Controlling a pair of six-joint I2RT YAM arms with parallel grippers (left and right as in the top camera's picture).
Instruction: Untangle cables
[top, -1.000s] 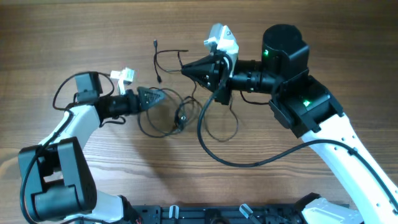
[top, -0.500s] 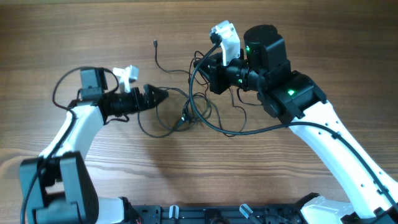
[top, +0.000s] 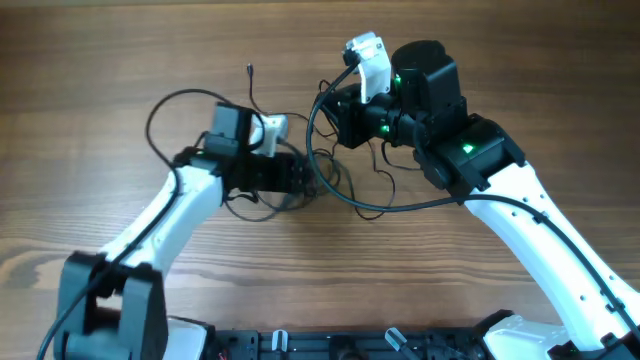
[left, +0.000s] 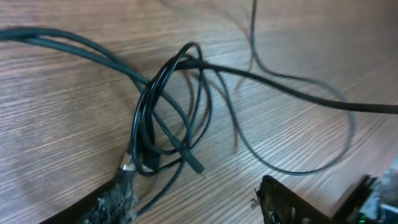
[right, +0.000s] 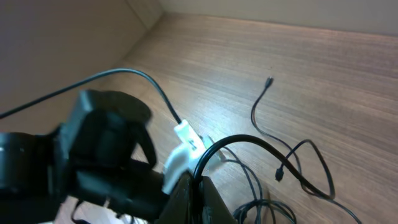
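1. Left claw (top: 303, 178): I am holding it low over the table (top: 100, 60), approx. ctr, pointing toward my right side. Its fingers (left: 118, 199) are standing apart and gripping nothing. The main knot is lying just ahead of them.

2. Cables (left: 166, 106): the thin black cords are lying in overlapping loops on the wood, btwn my two claws. A silver-tipped end (left: 127, 165) is touching one left-claw finger. A small dark plug (left: 198, 167) is resting just beside the loops. One loose strand is trailing toward the far edge, w/ its plug end (right: 268, 80) lying well apart from the knot.

3. Right claw (top: 330, 115): I am holding it just beyond the knot, fingers pressed together. Cannot tell whether a cord is pinched btwn them.

4. Arm cable (top: 345, 200): this thicker black lead is arching around the right claw and crossing over the cords.
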